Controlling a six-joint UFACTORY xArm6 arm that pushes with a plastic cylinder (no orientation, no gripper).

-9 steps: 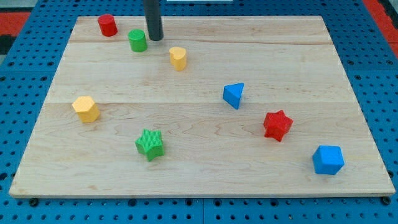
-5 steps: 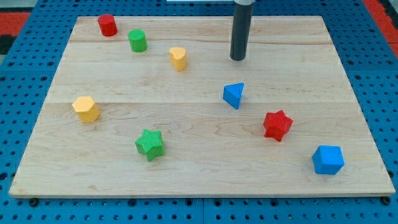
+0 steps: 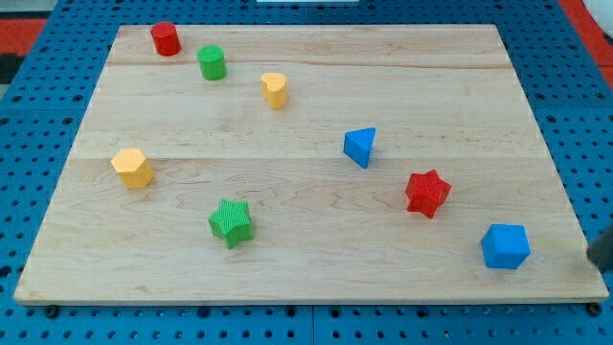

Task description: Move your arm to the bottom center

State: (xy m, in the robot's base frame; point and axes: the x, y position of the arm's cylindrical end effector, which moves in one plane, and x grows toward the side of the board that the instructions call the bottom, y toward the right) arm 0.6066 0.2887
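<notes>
Only a dark piece of my rod shows at the view's right edge, with my tip [image 3: 601, 263] at the board's bottom right edge, just right of the blue cube [image 3: 505, 246]. It touches no block. A red star [image 3: 427, 193] lies up and left of the cube. A blue triangular block [image 3: 360, 147] sits near the middle. A green star [image 3: 231, 222] is at the bottom left of centre, and a yellow hexagonal block [image 3: 132, 168] is at the left. A red cylinder [image 3: 165, 38], a green cylinder [image 3: 212, 62] and a yellow block [image 3: 274, 89] lie at the top left.
The blocks lie on a pale wooden board [image 3: 306, 278] that rests on a blue pegboard [image 3: 575, 115]. A red area [image 3: 19, 34] shows at the view's top left corner.
My rod has swept from the top left beside the green cylinder, past the top centre, down to the view's right edge by the blue cube. No block has moved.
</notes>
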